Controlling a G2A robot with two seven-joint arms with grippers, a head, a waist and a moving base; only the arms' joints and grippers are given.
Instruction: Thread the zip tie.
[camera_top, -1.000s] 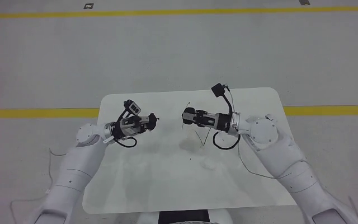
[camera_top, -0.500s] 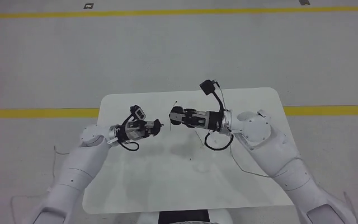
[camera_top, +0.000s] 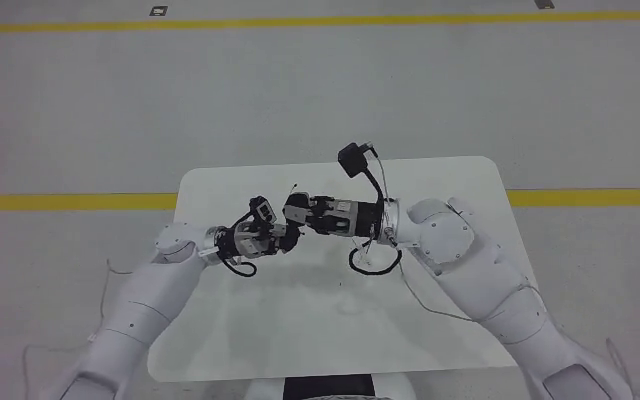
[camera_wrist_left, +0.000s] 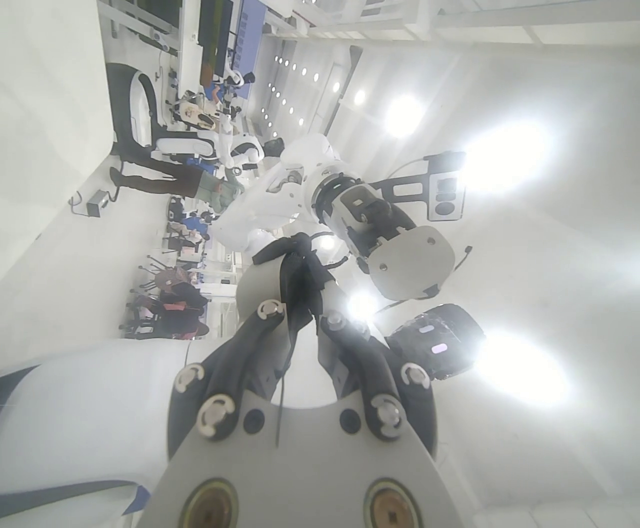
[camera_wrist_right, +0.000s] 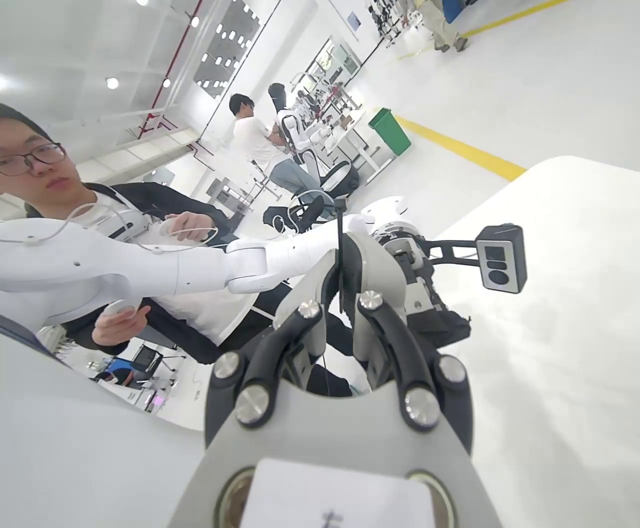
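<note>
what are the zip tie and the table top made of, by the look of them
Zip tie: likely black plastic, matte; a thin narrow strip, straight where it sticks out free.
Table: smooth white top with a faint sheen, probably laminate or painted board; the look leaves it open.

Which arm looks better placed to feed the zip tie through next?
Right, I'd guess: the right gripper pinches a straight, free-ended stretch of the zip tie, close beside the left gripper, which is shut on another one.
</note>
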